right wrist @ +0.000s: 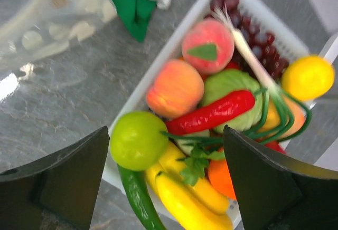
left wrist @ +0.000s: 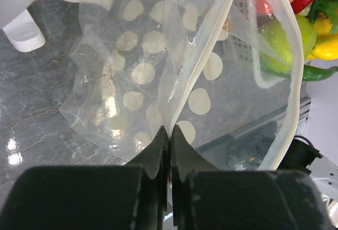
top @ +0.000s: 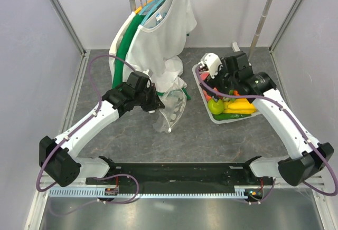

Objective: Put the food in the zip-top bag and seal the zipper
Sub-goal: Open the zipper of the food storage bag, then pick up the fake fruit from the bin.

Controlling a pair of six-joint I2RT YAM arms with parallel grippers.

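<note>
L claw (left wrist: 169, 137) clenched on the rim of the zip-top bag (left wrist: 142, 77), right by the zipper (left wrist: 301, 77); bag hangs from it, mouth gaping toward the white basket (right wrist: 174, 35). R claw (right wrist: 165, 135) released, spread wide over the food (right wrist: 174, 87) in that basket. Risk: thin pinch slips, or floppy mouth folds shut, so fruit drops outside. Bag's lower end shows clear of the garments (top: 158, 35); can't tell if it touches the desk (top: 132, 140).

Left gripper (left wrist: 169, 132) pinches the zip-top bag (left wrist: 138, 74) (arm reaching forward), right gripper (right wrist: 166, 159) hangs wide open, pointing down
</note>
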